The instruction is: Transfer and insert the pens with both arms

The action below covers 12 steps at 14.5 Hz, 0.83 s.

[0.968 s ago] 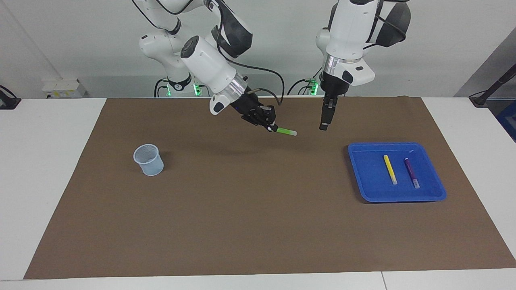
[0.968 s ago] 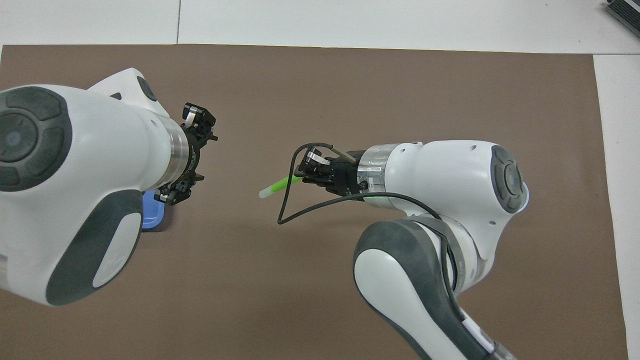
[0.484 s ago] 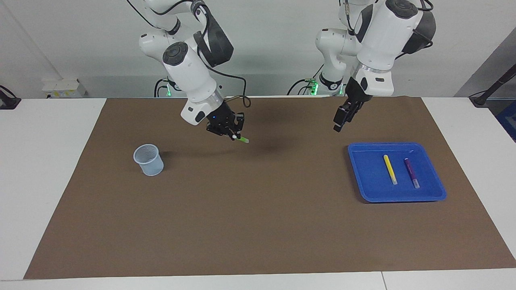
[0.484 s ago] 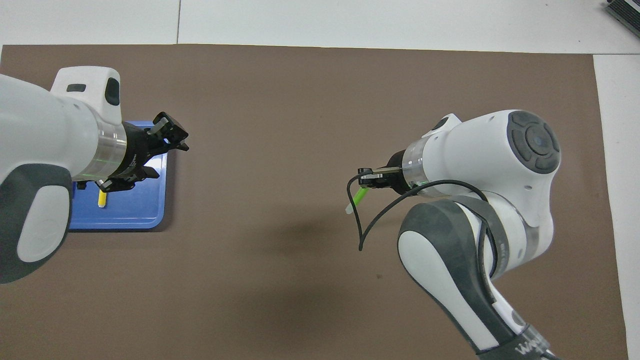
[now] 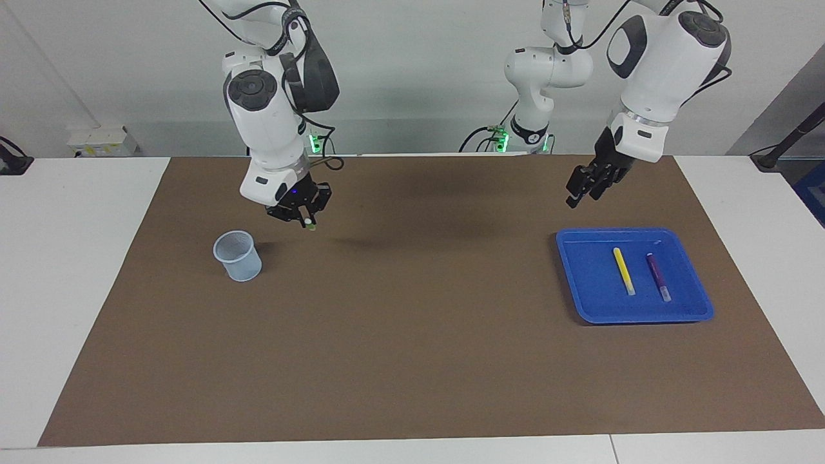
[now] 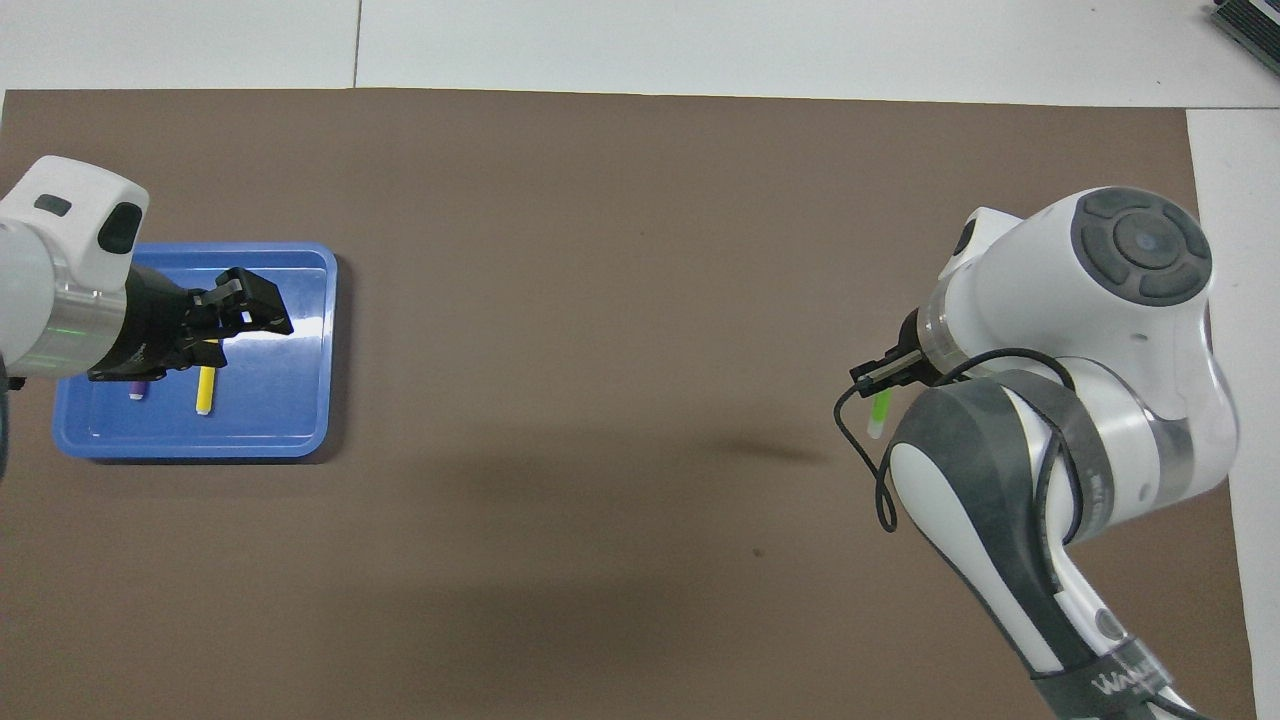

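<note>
You have three slim pens with whitish ends: the yellow pen (image 5: 624, 271) and purple pen (image 5: 658, 276) lie side by side, apart, in the blue tray (image 5: 583, 283) toward the left arm's end of the table; the green pen (image 6: 880, 411) hangs tip down in the right gripper (image 5: 305, 219). That gripper is clenched on the green pen, raised over the brown mat (image 5: 412, 335) just beside the small pale-blue cup (image 5: 238, 256), on the cup's tray side. Your left gripper (image 5: 578, 191) is up over the tray's edge nearest the mat's middle, touching nothing; its fingers seem parted, though you cannot be sure. The mat covers a white table (image 5: 71, 258); a pale wall stands at the robots' end.
</note>
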Motion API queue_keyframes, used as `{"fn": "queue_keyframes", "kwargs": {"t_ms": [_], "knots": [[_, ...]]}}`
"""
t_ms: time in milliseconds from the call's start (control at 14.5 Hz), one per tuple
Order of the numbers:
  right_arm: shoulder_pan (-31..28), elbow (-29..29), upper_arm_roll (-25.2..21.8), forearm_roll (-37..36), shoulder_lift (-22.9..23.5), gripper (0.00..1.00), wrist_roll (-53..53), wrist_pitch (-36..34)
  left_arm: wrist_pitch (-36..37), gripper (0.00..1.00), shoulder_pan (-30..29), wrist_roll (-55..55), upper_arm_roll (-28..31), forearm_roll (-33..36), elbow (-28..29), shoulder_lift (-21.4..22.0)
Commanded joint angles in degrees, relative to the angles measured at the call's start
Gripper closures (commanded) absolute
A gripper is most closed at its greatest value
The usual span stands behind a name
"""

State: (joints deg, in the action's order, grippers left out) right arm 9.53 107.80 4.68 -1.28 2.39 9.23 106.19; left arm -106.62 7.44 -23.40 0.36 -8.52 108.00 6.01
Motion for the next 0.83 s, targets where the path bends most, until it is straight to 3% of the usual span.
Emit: {"fn": "queue_keyframes", "kwargs": {"t_ms": [0, 415, 761], "knots": [[-3.3, 0.1, 0.8, -4.2, -1.1, 1.00, 7.5, -2.7, -0.2, 0.31, -3.6, 8.6, -0.3, -1.9, 3.4, 2.6], [-8.5, 0.7, 0.9, -9.2, -1.1, 1.00, 20.1, -1.8, -4.5, 0.33, -7.3, 19.3, -0.1, -1.9, 7.3, 1.3], [-9.6, 2.4, 0.9, -10.1, -1.0, 1.00, 23.1, 2.8, -9.9, 0.34, -10.5, 25.2, -0.1, -1.9, 7.4, -3.4]]}}
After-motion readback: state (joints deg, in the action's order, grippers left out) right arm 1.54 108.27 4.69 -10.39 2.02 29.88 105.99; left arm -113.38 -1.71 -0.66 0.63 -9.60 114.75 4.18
